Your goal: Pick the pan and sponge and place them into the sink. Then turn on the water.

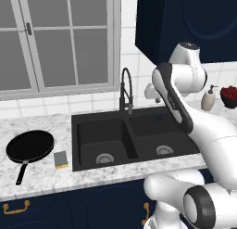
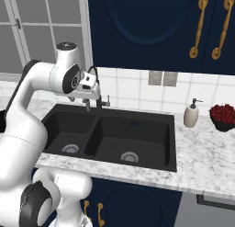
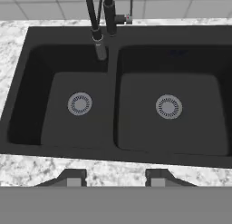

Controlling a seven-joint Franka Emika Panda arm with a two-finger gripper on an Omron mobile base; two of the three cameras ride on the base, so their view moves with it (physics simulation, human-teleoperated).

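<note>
The black pan (image 1: 30, 147) lies on the marble counter left of the sink, its thin handle pointing toward the front edge. The sponge (image 1: 60, 159) sits flat between the pan and the sink's left rim. Both basins of the black double sink (image 1: 132, 141) (image 2: 172, 147) (image 3: 113, 98) hold nothing but their silver drains. No water runs from the gooseneck faucet (image 1: 126, 91) (image 3: 102, 19). My gripper (image 2: 88, 102) (image 3: 113, 177) hangs open and empty above the sink, well in front of the faucet and far from the pan and sponge.
A beige soap dispenser (image 1: 209, 99) (image 2: 191, 115) and a dark bowl of red fruit (image 1: 229, 96) (image 2: 224, 116) stand on the counter right of the sink. A window fills the wall behind the pan. Navy cabinets hang above.
</note>
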